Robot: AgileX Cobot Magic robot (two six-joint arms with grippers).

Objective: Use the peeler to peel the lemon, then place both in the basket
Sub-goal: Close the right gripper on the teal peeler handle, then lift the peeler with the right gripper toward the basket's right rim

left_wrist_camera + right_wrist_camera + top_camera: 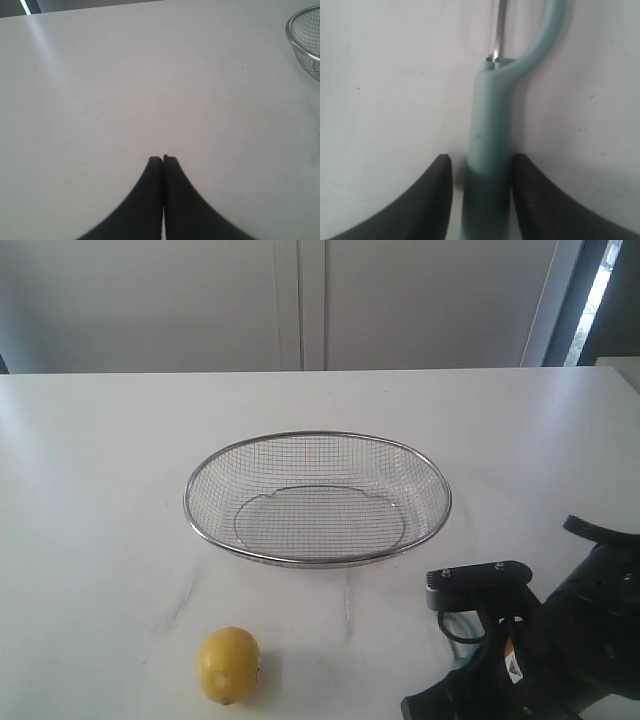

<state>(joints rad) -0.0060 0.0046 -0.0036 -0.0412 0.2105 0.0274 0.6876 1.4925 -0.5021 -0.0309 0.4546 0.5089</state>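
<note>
Left gripper [163, 160]: clenched, both fingertips pressed together, grasping no object, hanging above bare white table [125, 90]. Edge of basket just visible at border of left wrist view, apart from gripper.

Further right, near front of table in exterior view, lemon [228, 665]: yellow, lying free on table surface, apart from both grippers.

Behind lemon and more to the right, about middle of table, basket [318, 433]: oval, silver wire mesh, thick metal rim, standing flat; well apart from lemon.

Far right, low in exterior view, black right arm [540, 640], bent down toward table.

Right gripper [481, 162]: released, fingers [435, 200] standing on both sides of peeler [490, 115] handle, thin gap on one side, other side seemingly touching, not clamped. Peeler: pale teal, lying flat on table, metal blade pointing away from gripper.
</note>
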